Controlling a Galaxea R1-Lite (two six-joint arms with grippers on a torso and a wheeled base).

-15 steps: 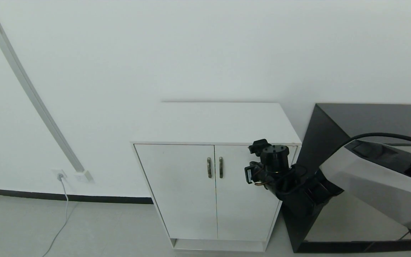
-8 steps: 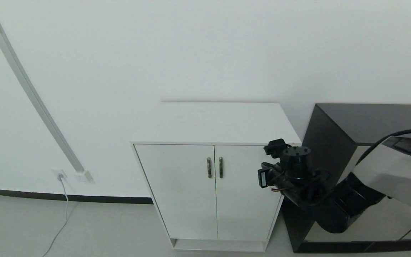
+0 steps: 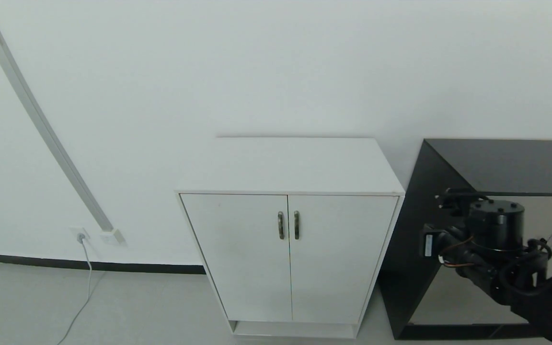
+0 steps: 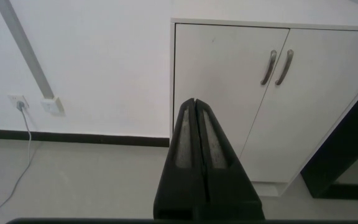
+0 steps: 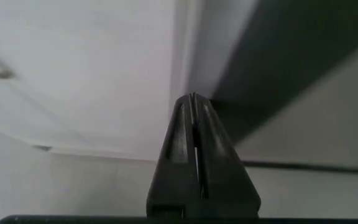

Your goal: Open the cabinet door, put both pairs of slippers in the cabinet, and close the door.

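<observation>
White wall [image 3: 276,72] behind, grey floor [image 3: 137,306] below; white cabinet [image 3: 290,165] is set against the wall, with a black glossy unit [image 3: 496,163] just beside it on the robot's right. Left door [image 3: 237,258] and right door [image 3: 338,258] are both seen shut and flush, with the two bar handles [image 3: 281,225] paired at the centre seam, so either door can be pulled from the middle. What lies behind the doors is hidden, so it cannot be told whether slippers are already stowed. Right arm [image 3: 496,239] is held low in front of the black unit, well apart from the handles. Right gripper [image 5: 194,102] is seen with fingers pressed together, nothing pinched, apparently aimed where the cabinet's side meets the black unit. Left gripper [image 4: 194,102] is likewise pressed together and empty, held off the cabinet and pointed toward the lower part of the left door. Judgement: either opening is not begun or closing is done; shut doors alone don't settle it. If opening is next, fingers would need to be spread before a handle is taken; with the handles so close together, the neighbouring one could be snagged. Wall socket [image 3: 81,235] and its cable [image 3: 84,297] are well apart from the cabinet.
</observation>
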